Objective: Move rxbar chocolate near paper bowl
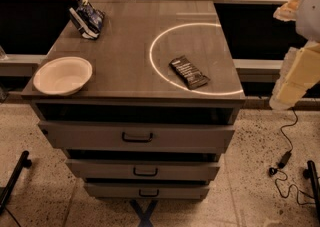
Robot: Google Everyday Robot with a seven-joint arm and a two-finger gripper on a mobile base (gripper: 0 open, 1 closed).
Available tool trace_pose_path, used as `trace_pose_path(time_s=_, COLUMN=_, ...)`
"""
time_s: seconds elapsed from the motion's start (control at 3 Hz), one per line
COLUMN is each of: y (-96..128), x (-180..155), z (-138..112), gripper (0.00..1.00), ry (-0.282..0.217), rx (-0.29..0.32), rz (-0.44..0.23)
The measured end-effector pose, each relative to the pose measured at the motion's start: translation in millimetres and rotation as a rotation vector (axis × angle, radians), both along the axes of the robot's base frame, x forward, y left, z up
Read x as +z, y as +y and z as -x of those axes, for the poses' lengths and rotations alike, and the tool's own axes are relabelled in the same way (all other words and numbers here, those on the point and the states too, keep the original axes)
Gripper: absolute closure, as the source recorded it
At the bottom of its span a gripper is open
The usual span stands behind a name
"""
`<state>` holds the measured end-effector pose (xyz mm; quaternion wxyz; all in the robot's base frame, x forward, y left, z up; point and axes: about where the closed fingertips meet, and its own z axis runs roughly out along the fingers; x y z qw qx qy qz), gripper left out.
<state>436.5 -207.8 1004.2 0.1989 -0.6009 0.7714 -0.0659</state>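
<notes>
This is looking like a robotics lab or workshop: a grey drawer cabinet is standing on a speckled floor, a ring of light is glowing on its counter, a blue tape cross is marking the near floor, a cable is trailing at right, and the robot's claw is hanging at the far right edge.

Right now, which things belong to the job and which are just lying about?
Job: rxbar chocolate, front right; paper bowl, front left; claw, right of the cabinet.
Lying about: snack bag, back left; floor cable.
</notes>
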Motion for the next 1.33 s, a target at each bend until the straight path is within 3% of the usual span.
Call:
trace_pose_path(time_s=0.33, y=0, x=0, z=0, gripper=0.0, ry=0.0, rx=0.0, rz=0.0)
trace_pose_path(time_s=0.67, y=13, x=-14, z=-16, gripper=0.0, ry=-0.006, rx=-0.023, rz=-0.044)
trace_pose_path(time_s=1.33, y=45, x=-51, z=-76, gripper=0.0, ry=-0.034, rx=-0.187, rz=-0.161)
